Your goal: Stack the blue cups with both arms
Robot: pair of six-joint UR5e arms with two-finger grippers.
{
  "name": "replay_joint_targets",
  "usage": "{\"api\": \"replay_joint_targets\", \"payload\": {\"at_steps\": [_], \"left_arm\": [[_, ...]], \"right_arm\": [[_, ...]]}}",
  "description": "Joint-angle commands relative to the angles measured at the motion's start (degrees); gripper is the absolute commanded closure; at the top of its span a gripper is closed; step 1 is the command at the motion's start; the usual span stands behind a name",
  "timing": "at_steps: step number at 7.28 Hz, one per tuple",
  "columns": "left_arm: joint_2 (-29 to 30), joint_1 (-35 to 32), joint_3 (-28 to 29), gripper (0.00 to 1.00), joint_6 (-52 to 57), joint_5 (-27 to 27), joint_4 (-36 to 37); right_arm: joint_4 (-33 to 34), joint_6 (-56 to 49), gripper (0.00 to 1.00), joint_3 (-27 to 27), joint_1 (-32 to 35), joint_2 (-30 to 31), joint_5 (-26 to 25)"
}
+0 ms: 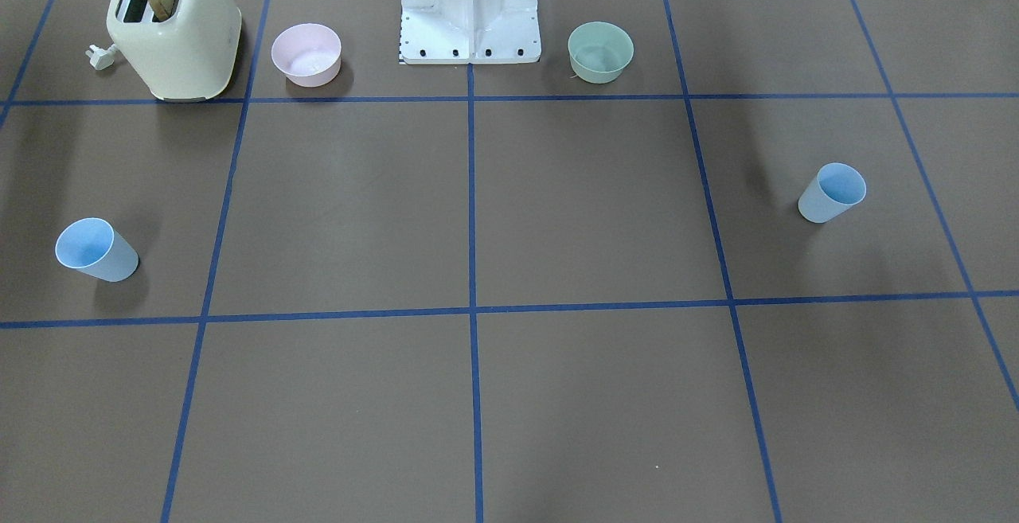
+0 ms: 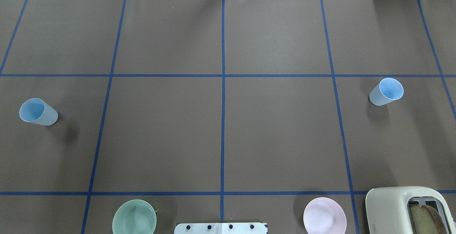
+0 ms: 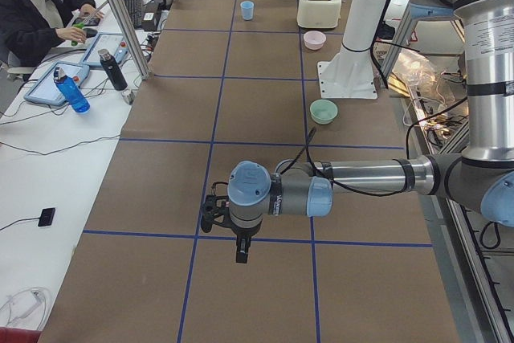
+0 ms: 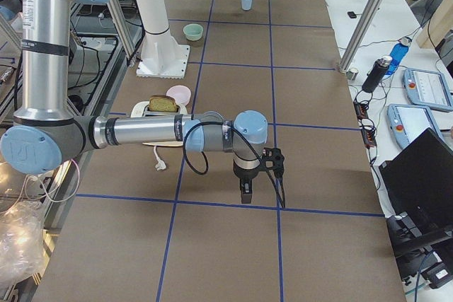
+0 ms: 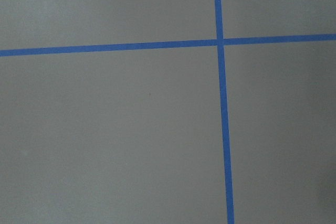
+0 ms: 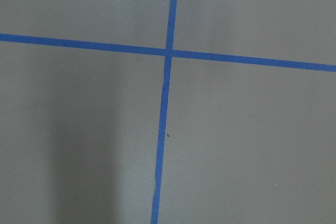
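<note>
Saw left blue cup (image 2: 38, 112), right blue cup (image 2: 386, 91) upright, well apart; likely needed 1 side grasp each; couldn't tell left gripper (image 3: 241, 255), right gripper (image 4: 245, 194) jaws

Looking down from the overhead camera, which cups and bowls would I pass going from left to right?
left blue cup → green bowl → pink bowl → right blue cup

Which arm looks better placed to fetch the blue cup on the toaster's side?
Probably the right arm. That cup sits on the robot's right half, as does the toaster, and the right arm reaches out over that half. The left arm hangs over the far end, on the other cup's side.
</note>
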State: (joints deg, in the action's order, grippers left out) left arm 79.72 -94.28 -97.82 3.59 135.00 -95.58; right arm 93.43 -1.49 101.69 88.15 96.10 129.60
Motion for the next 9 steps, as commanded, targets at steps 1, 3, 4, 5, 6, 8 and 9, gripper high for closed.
{"api": "replay_joint_targets", "payload": {"at_steps": [1,3,4,5,6,8,9], "left_arm": [[0.00,0.15,-0.26,0.01,-0.08,0.00,0.04],[0.00,0.07,-0.79,0.01,-0.08,0.44,-0.04],[-0.09,0.07,-2.36,0.01,0.01,0.44,-0.05],[-0.79,0.15,-3.16,0.01,-0.08,0.53,-0.05],[-0.79,0.15,-4.12,0.01,-0.08,0.61,-0.05],[0.34,0.15,-5.01,0.01,-0.25,0.70,-0.74],[1.13,0.15,-4.84,0.01,-0.43,0.70,-5.97]], "right_arm": [[0.00,0.09,0.00,0.00,0.00,-0.04,-0.05],[0.00,0.44,0.00,0.17,0.00,-0.04,-0.14],[0.00,0.27,0.00,0.70,0.00,-0.04,-0.31],[0.00,0.35,0.00,1.05,0.00,-0.04,0.03],[-1.39,0.35,0.00,1.49,0.00,-0.56,0.30],[-11.91,0.70,0.00,0.36,-0.26,-0.83,-0.13],[-15.09,0.96,0.00,-0.43,-0.26,-2.05,0.21]]}}
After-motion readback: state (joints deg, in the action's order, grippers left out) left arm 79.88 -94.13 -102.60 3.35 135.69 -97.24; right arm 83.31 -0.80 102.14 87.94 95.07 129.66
